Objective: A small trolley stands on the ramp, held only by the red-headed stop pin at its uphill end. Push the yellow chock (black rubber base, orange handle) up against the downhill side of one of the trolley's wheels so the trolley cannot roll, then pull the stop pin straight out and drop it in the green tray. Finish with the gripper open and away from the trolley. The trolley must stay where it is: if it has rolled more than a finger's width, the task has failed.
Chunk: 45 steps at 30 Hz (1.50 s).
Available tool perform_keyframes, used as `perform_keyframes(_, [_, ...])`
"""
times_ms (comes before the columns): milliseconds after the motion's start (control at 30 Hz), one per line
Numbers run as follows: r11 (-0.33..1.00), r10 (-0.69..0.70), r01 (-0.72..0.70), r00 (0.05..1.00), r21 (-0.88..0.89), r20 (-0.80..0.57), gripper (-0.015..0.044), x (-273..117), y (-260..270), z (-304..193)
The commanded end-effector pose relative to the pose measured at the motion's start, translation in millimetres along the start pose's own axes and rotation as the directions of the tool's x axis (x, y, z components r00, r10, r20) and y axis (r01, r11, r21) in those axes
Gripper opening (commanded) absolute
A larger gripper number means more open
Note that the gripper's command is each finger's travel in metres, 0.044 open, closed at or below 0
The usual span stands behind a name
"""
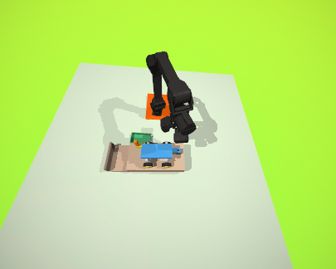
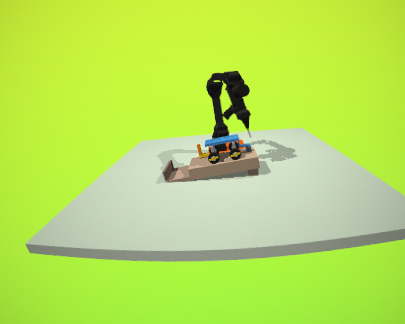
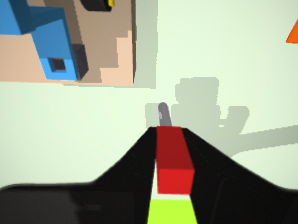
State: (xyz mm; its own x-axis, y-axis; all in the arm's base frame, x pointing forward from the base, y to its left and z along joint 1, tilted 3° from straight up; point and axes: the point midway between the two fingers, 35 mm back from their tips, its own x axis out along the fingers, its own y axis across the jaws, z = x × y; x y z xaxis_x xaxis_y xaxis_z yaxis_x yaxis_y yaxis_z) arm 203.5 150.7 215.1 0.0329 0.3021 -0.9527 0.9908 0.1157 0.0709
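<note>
Wrist view: trolley (image 3: 15, 17) cut off by frame edge | top view: stop pin hidden

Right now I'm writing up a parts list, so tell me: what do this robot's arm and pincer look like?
The arm is matte black all over, with chunky, blocky segments and rounded joint housings. The pincer is black too, its two fingers tapering towards their tips. No markings or cables can be made out.
</note>
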Motion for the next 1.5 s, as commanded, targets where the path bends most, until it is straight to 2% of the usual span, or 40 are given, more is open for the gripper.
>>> perform_keyframes(0, [1.0,0.009,-0.009,1.0,-0.002,-0.004,0.0,-3,-1,12])
perform_keyframes(1467, [1.0,0.008,-0.008,1.0,-0.003,0.011,0.0,-22,0,169])
